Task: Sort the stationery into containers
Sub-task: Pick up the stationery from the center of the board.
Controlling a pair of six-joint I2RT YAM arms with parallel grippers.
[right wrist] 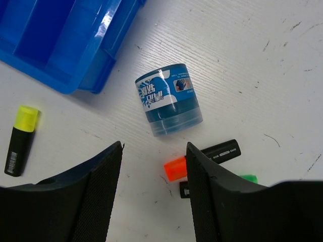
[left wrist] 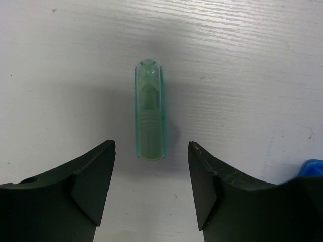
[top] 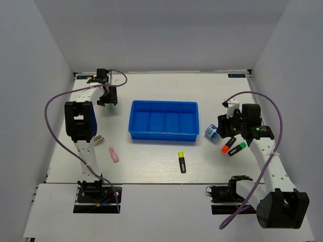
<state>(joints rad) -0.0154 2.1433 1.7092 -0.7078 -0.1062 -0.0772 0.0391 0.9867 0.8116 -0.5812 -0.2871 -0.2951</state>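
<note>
The blue tray sits mid-table, and I see nothing in its four compartments. My left gripper is open at the far left, low over a pale-green pen whose near end lies just between the fingertips; the gripper holds nothing. My right gripper is open and empty above the blue-white roll, which lies right of the tray. The orange-capped highlighter and the green-capped one lie beside its right finger. The yellow-capped highlighter lies in front of the tray.
A pink pen and a white piece lie on the table by the left arm's upright link. A corner of the tray shows at the right of the left wrist view. White walls enclose the table on three sides.
</note>
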